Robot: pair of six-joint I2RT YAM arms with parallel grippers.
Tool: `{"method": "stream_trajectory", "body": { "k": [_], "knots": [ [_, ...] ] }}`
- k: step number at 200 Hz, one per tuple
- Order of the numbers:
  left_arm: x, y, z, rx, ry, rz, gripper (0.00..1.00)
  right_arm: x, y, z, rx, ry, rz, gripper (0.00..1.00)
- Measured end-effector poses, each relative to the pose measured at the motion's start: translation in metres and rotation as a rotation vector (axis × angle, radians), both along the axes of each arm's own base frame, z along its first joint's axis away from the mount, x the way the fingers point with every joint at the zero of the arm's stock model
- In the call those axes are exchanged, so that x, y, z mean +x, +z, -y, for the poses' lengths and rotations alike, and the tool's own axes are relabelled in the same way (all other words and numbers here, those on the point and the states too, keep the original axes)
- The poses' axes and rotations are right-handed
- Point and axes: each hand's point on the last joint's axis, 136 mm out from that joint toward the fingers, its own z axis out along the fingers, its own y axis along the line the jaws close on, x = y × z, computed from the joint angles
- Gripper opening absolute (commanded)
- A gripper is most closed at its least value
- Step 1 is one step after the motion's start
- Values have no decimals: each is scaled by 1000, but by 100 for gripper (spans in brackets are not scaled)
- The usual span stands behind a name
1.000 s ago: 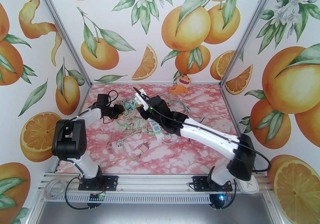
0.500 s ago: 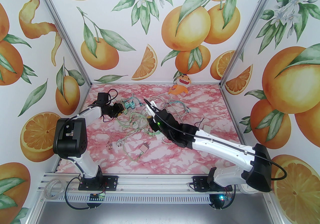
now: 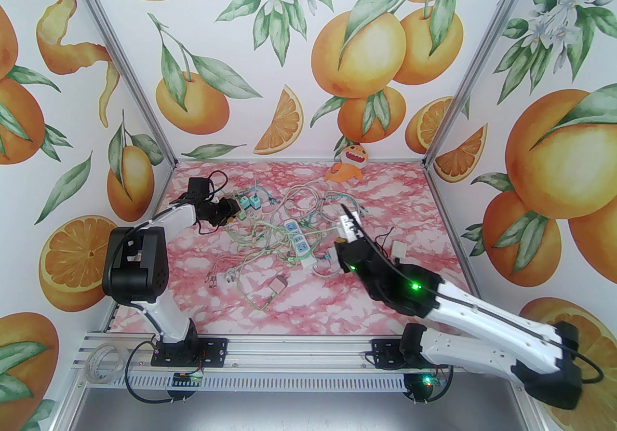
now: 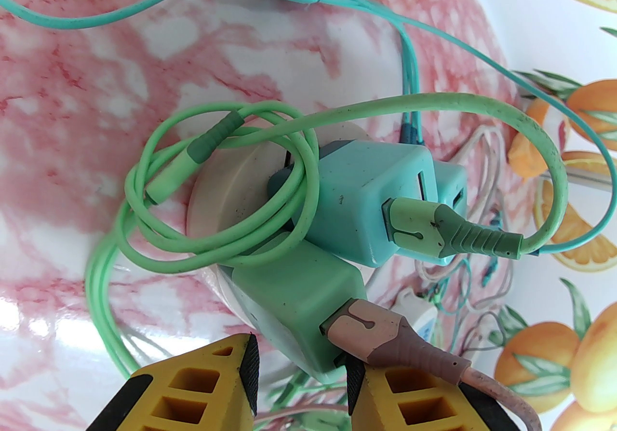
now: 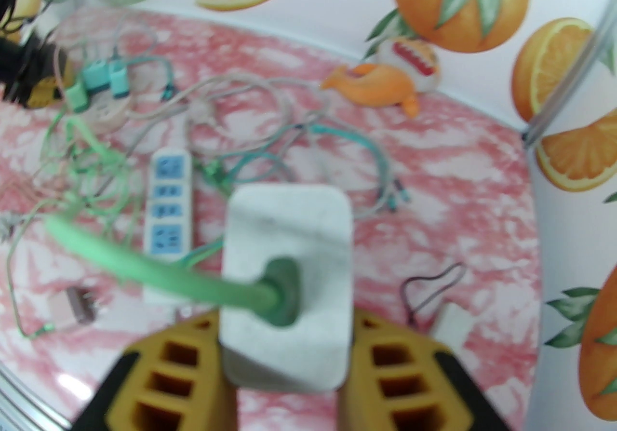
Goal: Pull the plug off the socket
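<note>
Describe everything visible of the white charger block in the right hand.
The white charger block is a rounded-corner rectangle of matte, faintly speckled plastic, blurred in the right wrist view. A green cable plugs into its face through a darker green collar and trails left. The right hand is shut on its sides, holding it apparently raised above the pink marbled table, apart from the power strip.

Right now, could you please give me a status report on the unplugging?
Left jaws open beside green charger, seated in round socket. Right jaws holding white charger, off the table. Green cable looped across the socket.
</note>
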Motion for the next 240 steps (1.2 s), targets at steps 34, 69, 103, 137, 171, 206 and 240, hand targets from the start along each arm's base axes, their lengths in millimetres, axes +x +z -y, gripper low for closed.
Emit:
{"method": "stream_trajectory", "body": {
  "k": [34, 69, 103, 137, 171, 206, 240],
  "knots": [
    [2, 0, -1, 8, 4, 1, 36, -1, 65, 28, -4, -57, 128, 23],
    [2, 0, -2, 11, 5, 0, 36, 0, 112, 60, -1, -130, 216, 23],
    [2, 0, -2, 12, 5, 1, 36, 3, 109, 70, -20, -162, 209, 24],
    [2, 1, -2, 13, 5, 1, 36, 5, 54, 55, -38, -124, 97, 26],
    [2, 1, -3, 17, 6, -5, 36, -1, -27, 38, -89, -78, -80, 27],
    [4, 1, -3, 24, -1, -6, 36, -15, -94, 16, -168, -32, -240, 27],
    [5, 1, -3, 27, -5, -8, 36, -29, -146, -4, -270, -9, -353, 28]
  ]
}}
